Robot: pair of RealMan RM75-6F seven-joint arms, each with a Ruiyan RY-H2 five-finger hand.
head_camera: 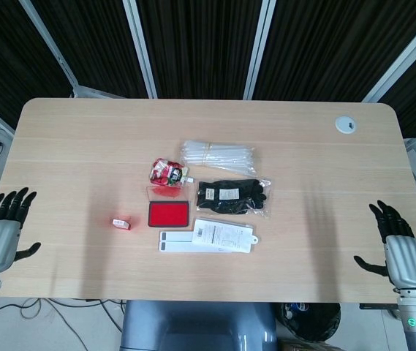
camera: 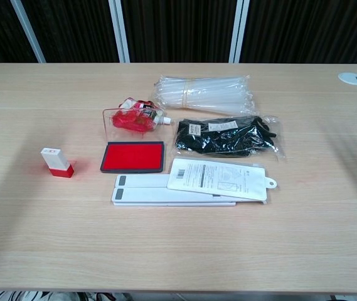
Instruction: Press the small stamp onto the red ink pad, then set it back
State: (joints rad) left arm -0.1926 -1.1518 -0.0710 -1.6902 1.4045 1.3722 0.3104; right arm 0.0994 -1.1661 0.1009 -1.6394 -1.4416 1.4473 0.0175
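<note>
- Wooden table [head_camera: 83, 146] holds small stamp [camera: 56, 162] left of red ink pad [camera: 133, 156], apart.
- Black bagged gloves [camera: 227, 136], white card [camera: 219, 179] crowd pad's right.
- Left hand [head_camera: 1, 232], right hand [head_camera: 399, 251] spread, empty, at table's edges.

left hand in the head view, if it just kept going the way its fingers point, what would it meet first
The left hand sits open at the near-left edge of the table, fingers pointing toward the far side. That line looks free over bare wood; the small stamp lies well off to the side. Its height above the table is unclear.
</note>
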